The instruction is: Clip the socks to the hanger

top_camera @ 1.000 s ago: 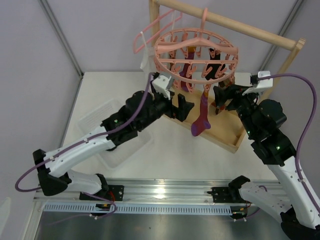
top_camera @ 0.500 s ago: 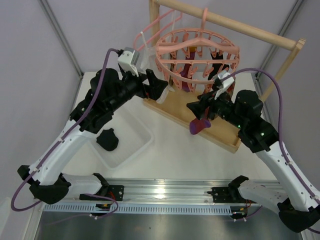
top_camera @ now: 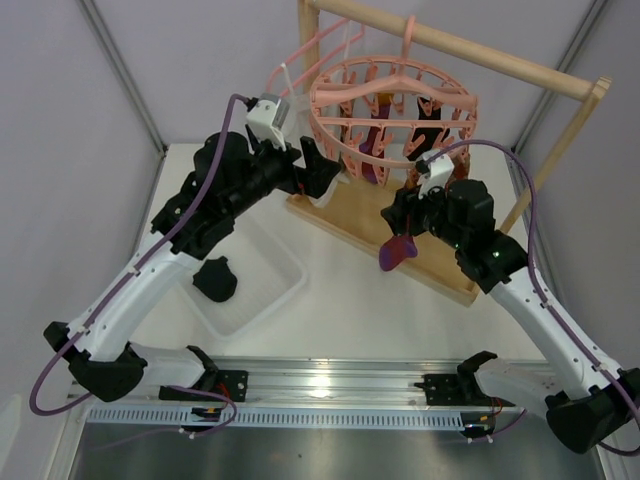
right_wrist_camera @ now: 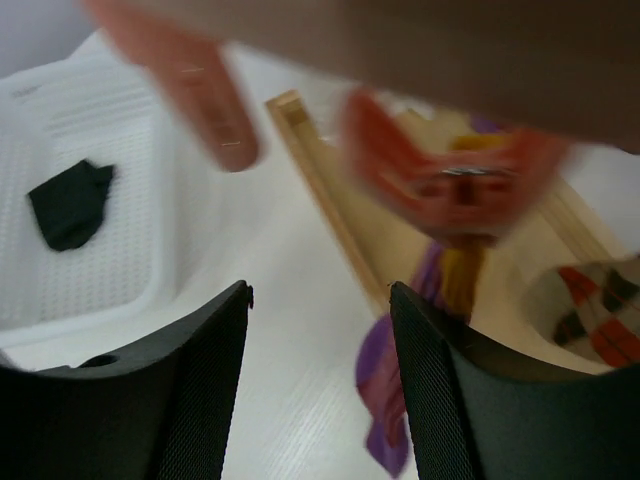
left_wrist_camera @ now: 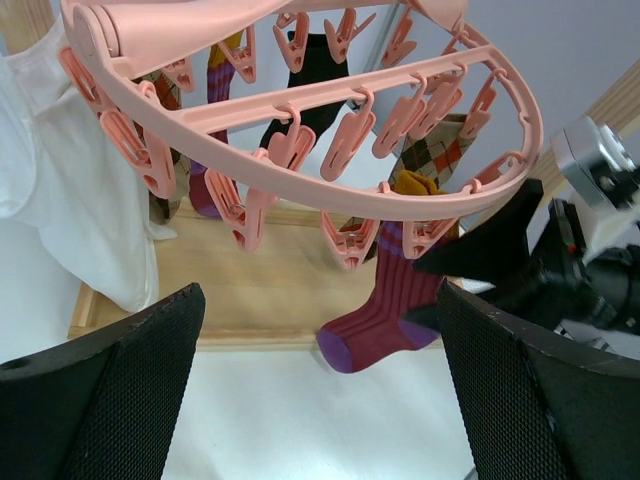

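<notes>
The hanger (top_camera: 320, 115) hangs by its hook from the wooden rail (top_camera: 480, 48). Its ring of pink clips sits over the wooden base (top_camera: 345, 215) at the back of the tabletop (top_camera: 340, 300). A maroon sock (top_camera: 398, 250) with a purple toe is clipped by its cuff at the near rim, and its toe hangs in front of the base. An argyle sock (left_wrist_camera: 445, 150) hangs just behind it, and a hanging black sock (left_wrist_camera: 312, 62) shows farther in under the ring. A loose black sock (top_camera: 215, 278) lies in the white tray (top_camera: 260, 300) on the left of the tabletop, well apart from both arms.

Your right gripper (top_camera: 397, 215) sits just beside the leg of the maroon sock, below the hanger's rim. Its fingers stand apart, and its wrist view shows nothing between them. There the sock and its clip lie ahead of the gripper, toward the right-hand finger, and are blurred. From the left wrist view, the black fingertips point at the sock's side, but you cannot tell whether they touch it.

Your left gripper (top_camera: 322, 168) is at the left side of the hanger, about level with the rim. Its fingers are spread wide with nothing in them. In its wrist view the ring crosses above the fingers, and the maroon sock hangs ahead in the gap between them. A white top (left_wrist_camera: 60, 200) hangs at the left edge, just beside the ring.
</notes>
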### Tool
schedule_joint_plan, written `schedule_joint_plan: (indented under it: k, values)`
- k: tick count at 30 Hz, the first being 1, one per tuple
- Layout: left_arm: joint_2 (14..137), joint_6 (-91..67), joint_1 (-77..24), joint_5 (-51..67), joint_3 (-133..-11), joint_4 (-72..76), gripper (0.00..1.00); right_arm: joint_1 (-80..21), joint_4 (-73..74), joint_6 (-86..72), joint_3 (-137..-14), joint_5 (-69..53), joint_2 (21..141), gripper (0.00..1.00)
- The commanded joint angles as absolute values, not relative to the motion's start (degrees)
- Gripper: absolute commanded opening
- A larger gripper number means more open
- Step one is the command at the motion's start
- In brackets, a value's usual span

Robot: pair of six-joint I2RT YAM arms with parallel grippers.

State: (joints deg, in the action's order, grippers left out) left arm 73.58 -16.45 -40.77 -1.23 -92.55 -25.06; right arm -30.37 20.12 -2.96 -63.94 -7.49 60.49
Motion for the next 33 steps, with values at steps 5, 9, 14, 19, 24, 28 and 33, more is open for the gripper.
schedule_joint_plan:
  k: [5,9,14,19,24,28,33]
  values:
    - [70.9,-15.6,-40.2,2.0,-90.2,-21.5,1.00,-20.3,14.0,-8.0,-62.8,3.2,59.2,0.59]
    - [69.9,-15.8,-40.3,2.4,-87.7,-19.2,1.00,-17.3,12.0,-12.9,-62.7,6.2,59.0,0.57]
    - [69.2,-14.9,-40.2,1.7,-86.4,-17.8,1.00,-14.7,9.9,-18.0,-62.8,7.9,58.6,0.57]
    - [69.2,-13.5,-40.2,1.3,-85.1,-14.2,0.99,-13.7,9.8,-18.7,-64.4,6.7,59.8,0.58]
    - [71.4,-12.0,-40.1,-1.8,-86.7,-11.9,0.99,-13.5,10.0,-17.5,-64.4,4.9,60.4,0.59]
    - [74.5,-12.0,-39.6,-1.8,-89.8,-11.9,0.99,-13.5,10.2,-16.7,-64.7,4.2,60.3,0.59]
    - [78.7,-12.6,-39.2,-1.1,-93.9,-12.3,0.99,-13.4,10.7,-15.4,-64.9,3.4,59.5,0.61]
